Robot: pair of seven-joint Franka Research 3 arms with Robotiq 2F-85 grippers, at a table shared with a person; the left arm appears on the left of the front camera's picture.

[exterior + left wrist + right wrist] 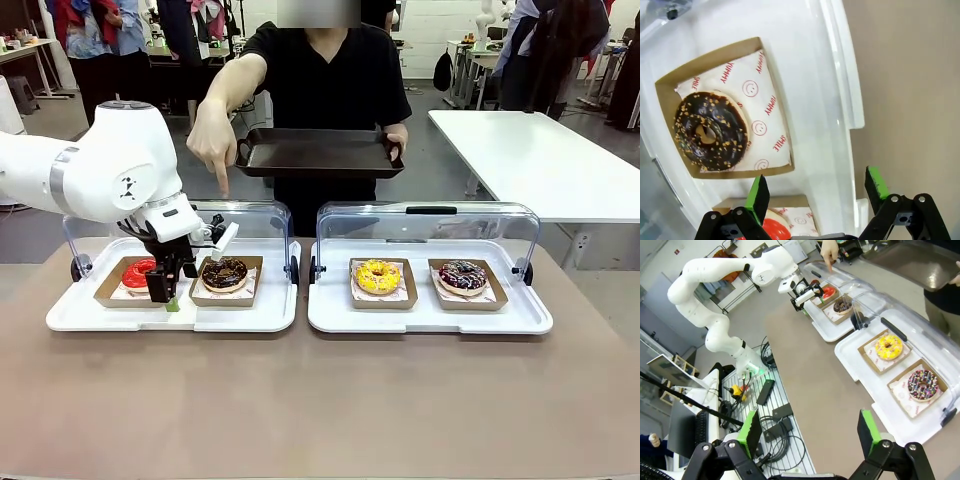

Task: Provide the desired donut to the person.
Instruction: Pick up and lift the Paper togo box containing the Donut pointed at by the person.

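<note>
The person (320,70) in a black T-shirt holds a dark brown tray (320,152) in one hand. The other hand (212,140) points a finger down at the left display case. In that case lie a red donut (138,272) and a chocolate nut donut (225,272), each in a cardboard box. My left gripper (170,290) hangs open low over the case's front, between the two boxes. Its wrist view has the chocolate donut (710,131) ahead, the red donut (777,227) by one finger, and the gripper (817,187) empty. My right gripper (809,432) is open, high above the table.
The right white case (430,318) holds a yellow donut (377,276) and a sprinkled chocolate donut (463,275). Both cases have clear lids (430,225) raised at the back. Brown tabletop (320,400) lies bare in front. Bystanders and a white table (540,160) are behind.
</note>
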